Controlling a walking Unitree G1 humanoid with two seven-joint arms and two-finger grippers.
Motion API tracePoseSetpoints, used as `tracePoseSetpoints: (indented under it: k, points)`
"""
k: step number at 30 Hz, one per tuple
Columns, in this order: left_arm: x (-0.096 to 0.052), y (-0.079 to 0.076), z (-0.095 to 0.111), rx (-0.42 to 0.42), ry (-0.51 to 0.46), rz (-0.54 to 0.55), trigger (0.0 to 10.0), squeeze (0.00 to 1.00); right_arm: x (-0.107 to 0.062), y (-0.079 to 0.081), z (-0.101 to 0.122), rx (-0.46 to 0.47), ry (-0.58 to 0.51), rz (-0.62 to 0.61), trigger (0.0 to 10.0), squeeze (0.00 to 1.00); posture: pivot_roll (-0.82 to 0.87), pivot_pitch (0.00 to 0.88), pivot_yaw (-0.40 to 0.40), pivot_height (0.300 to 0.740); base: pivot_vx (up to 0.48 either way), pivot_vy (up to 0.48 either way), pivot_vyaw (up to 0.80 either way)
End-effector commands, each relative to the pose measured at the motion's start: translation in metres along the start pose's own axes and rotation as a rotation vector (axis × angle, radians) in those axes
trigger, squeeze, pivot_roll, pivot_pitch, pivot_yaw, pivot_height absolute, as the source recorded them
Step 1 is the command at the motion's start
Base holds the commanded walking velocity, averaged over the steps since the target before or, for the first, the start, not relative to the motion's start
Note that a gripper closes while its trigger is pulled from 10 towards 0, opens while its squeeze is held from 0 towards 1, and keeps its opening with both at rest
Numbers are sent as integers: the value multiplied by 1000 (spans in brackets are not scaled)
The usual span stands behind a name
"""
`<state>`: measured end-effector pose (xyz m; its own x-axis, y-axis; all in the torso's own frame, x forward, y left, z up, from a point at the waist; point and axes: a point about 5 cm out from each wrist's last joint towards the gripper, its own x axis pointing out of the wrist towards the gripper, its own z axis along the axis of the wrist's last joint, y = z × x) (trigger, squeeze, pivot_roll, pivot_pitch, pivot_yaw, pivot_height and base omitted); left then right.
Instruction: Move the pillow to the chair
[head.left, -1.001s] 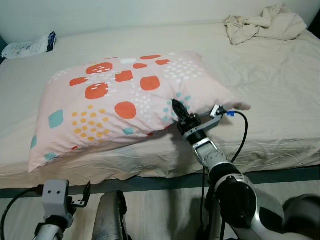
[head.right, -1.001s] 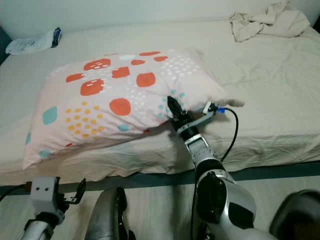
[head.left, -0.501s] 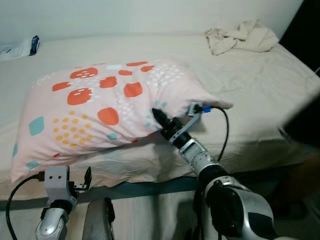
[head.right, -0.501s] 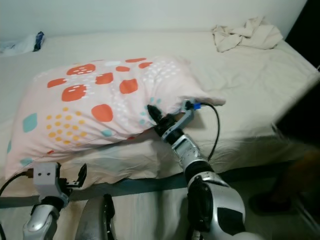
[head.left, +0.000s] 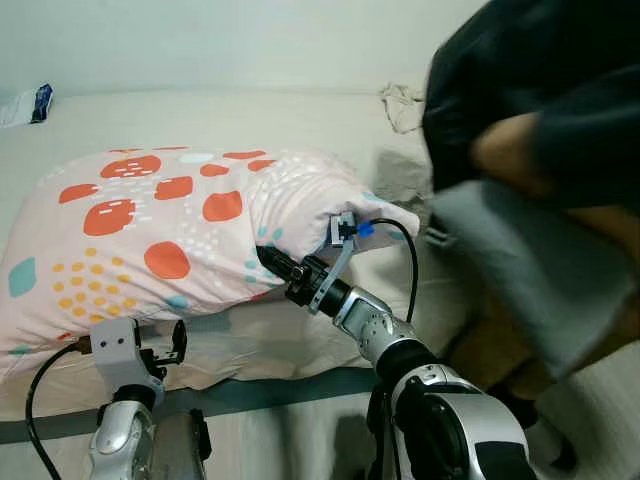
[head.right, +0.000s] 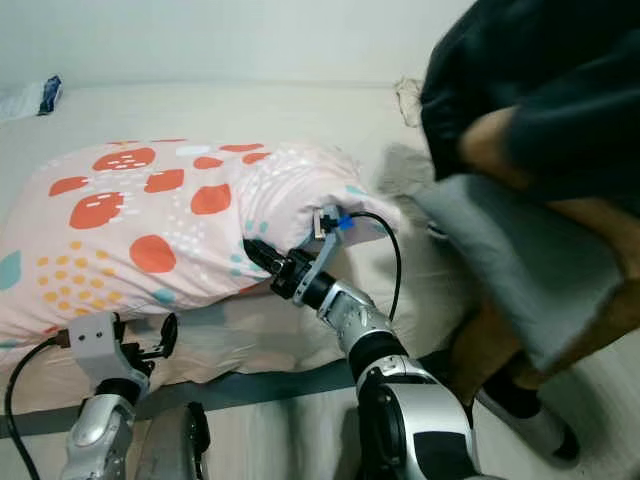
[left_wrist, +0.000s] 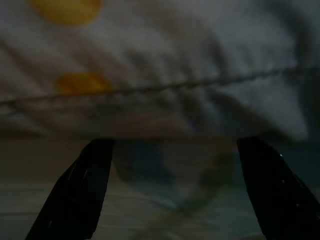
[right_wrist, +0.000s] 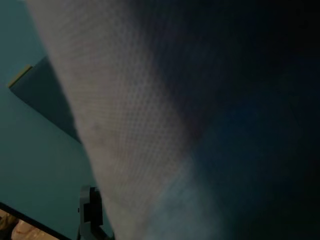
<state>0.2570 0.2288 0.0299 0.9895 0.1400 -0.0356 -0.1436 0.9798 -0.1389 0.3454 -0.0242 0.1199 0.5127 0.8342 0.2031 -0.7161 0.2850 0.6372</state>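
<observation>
The pillow (head.left: 150, 220), pale pink with orange, yellow and teal spots, lies on the bed (head.left: 250, 110). My right gripper (head.left: 268, 260) reaches forward and left, its black fingers pinched into the pillow's front edge near its right corner. In the right wrist view, pale fabric (right_wrist: 125, 115) presses close against the camera. My left gripper (head.left: 172, 342) hangs low at the bed's front edge, below the pillow. The left wrist view has its two fingers (left_wrist: 75, 195) spread apart, with the pillow's seam (left_wrist: 165, 87) just ahead.
A person in dark clothes (head.left: 540, 120) stands close at the right beside the bed, one shoe (head.right: 520, 420) on the floor. A crumpled cloth (head.left: 400, 100) lies behind the pillow, and a plastic packet (head.left: 25, 103) sits at the bed's far left.
The camera has swung, shifting the whole scene left. A person has come into view at the right. My right gripper stays at the pillow's edge and the left arm has risen slightly.
</observation>
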Motion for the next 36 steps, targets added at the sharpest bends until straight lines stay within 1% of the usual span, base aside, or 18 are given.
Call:
tracePoseSetpoints:
  k: [1,6,8,13,16,17,22,25,26,27,29,32,36]
  points:
    - [-3,1,-2,-22,-9,19,10000,0,7,9,-23,61,49,46,0,0,128,56,-103,414,0,0,0]
    - [1,3,5,-36,-39,27,10000,0,4,5,-11,55,20,21,0,0,124,61,-106,442,0,0,0]
    - [1,3,5,-37,-42,28,10000,0,4,4,-10,54,17,19,0,0,124,61,-106,447,0,0,0]
    - [6,8,17,-36,-90,41,10000,0,-3,-2,-3,50,-3,-10,0,0,117,69,-103,486,0,0,0]
    - [7,9,20,-46,-102,51,10000,0,-4,-3,-2,51,-9,-18,0,0,117,67,-103,495,0,0,0]
    - [8,11,22,-47,-113,57,10000,0,-5,-4,-1,53,-14,-21,0,0,115,79,-104,500,0,0,0]
    - [10,23,31,-64,-146,115,10000,0,-9,-6,4,50,-27,-36,0,0,109,69,-104,524,0,0,0]
    - [6,37,28,-74,-128,177,10000,0,-12,-9,7,43,-28,-53,0,0,103,60,-105,539,0,0,0]
    - [6,37,28,-74,-128,177,10000,0,-12,-9,7,43,-28,-53,0,0,103,60,-105,539,0,0,0]
    - [3,45,24,-82,-107,216,10000,0,-14,-11,9,41,-30,-64,0,0,100,57,-106,548,0,0,0]
    - [0,50,21,-86,-94,243,10000,0,-15,-12,10,38,-31,-73,0,0,98,55,-107,558,0,0,0]
    - [-4,55,18,-97,-83,275,10000,0,-17,-14,11,36,-31,-84,0,0,99,53,-107,572,0,0,0]
    - [-6,57,13,-97,-58,291,10000,0,-19,-15,9,33,-23,-97,0,0,106,43,-104,592,0,0,0]
